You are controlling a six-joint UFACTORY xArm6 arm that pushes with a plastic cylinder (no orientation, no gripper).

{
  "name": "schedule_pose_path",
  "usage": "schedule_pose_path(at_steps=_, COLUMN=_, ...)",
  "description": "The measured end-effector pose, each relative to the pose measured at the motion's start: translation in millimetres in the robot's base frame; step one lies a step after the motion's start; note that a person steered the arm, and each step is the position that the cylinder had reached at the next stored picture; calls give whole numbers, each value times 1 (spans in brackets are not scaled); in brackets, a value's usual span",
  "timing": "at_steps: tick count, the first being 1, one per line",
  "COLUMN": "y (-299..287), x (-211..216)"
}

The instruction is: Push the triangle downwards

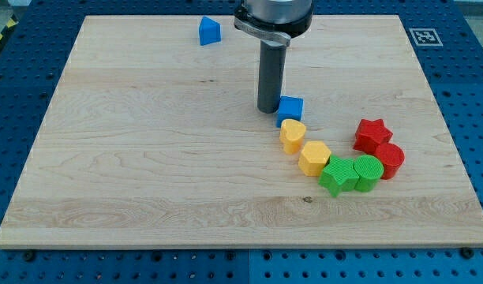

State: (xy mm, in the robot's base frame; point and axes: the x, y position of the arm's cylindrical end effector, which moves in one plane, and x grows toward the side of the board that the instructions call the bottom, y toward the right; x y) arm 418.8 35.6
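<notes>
1. The board [147, 158] is light wood with lines of grain — smooth and not shiny.
2. The rod [271, 79] looks like dark metal with a soft shine.
3. The blocks, such as the blue triangle [209, 31] and the red star [372, 134], look like plain matt plastic.
4. The blue table [470, 95] around the board has rows of small holes — it looks like painted metal.

A straight, dark grey cylindrical rod [271, 75] hangs from a wider black, glossy round mount [273, 14] edged by a pale silvery collar at twelve o'clock.
</notes>
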Motion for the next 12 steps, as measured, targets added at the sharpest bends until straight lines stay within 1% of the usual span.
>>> schedule_pose_path(at_steps=1, y=15, x=7)
schedule_pose_path(at_steps=3, y=15, x=9)
schedule_pose_path(at_steps=4, y=16, x=-17)
schedule_pose_path(at_steps=5, y=15, x=-56)
schedule_pose_path(at_steps=7, y=-82, x=-59)
schedule_pose_path(at_steps=9, y=-83, x=-59)
schedule_pose_path(at_steps=10, y=-98, x=-59)
schedule_pose_path(at_steps=11, y=-140, x=-65)
schedule_pose_path(at_steps=12, y=-187, x=-86)
